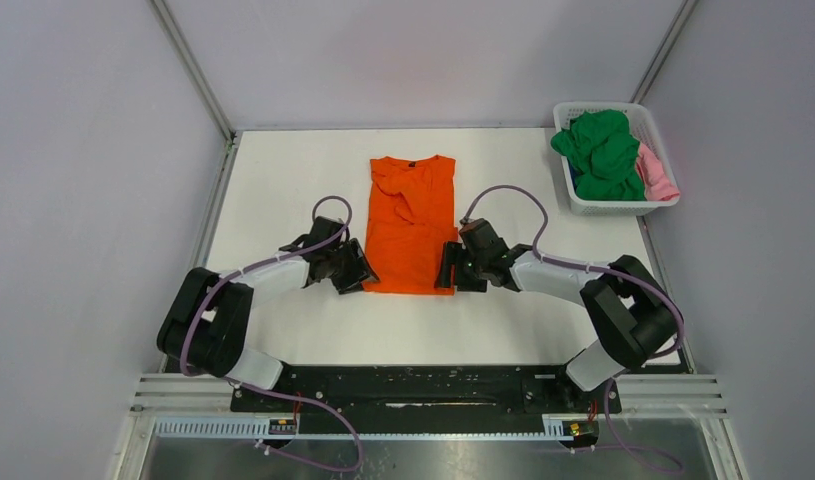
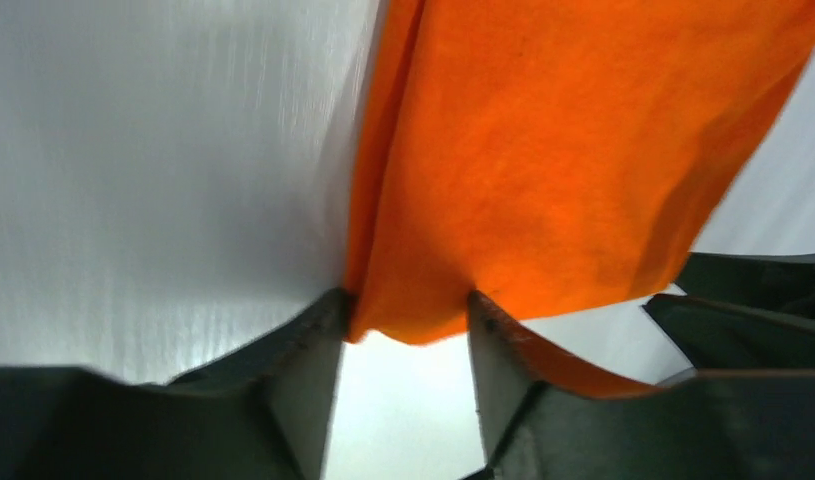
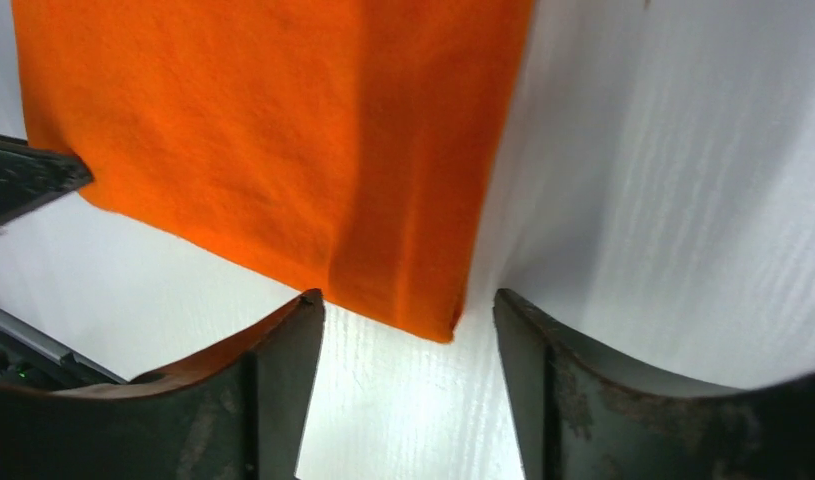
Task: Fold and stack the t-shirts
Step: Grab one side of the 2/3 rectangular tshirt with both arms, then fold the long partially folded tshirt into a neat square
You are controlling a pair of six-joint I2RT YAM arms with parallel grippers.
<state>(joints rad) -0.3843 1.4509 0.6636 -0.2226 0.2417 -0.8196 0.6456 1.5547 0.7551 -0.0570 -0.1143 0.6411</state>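
Observation:
A bright orange t-shirt [image 1: 413, 225] lies on the white table, folded into a long strip with its collar at the far end. My left gripper [image 1: 361, 272] sits at the strip's near left corner. In the left wrist view that gripper [image 2: 404, 312] is open, and the orange corner [image 2: 423, 310] lies between its fingertips. My right gripper [image 1: 446, 273] sits at the near right corner. Seen from the right wrist, this gripper [image 3: 405, 305] is also open, the folded corner [image 3: 423, 300] lying just inside the gap with white table below. Green t-shirts [image 1: 603, 150] and a pink one [image 1: 659, 176] fill a basket.
The white lattice basket [image 1: 611, 208] stands at the far right corner of the table [image 1: 283, 180]. Grey walls enclose the table on three sides. A black rail [image 1: 413, 385] with the arm bases runs along the near edge.

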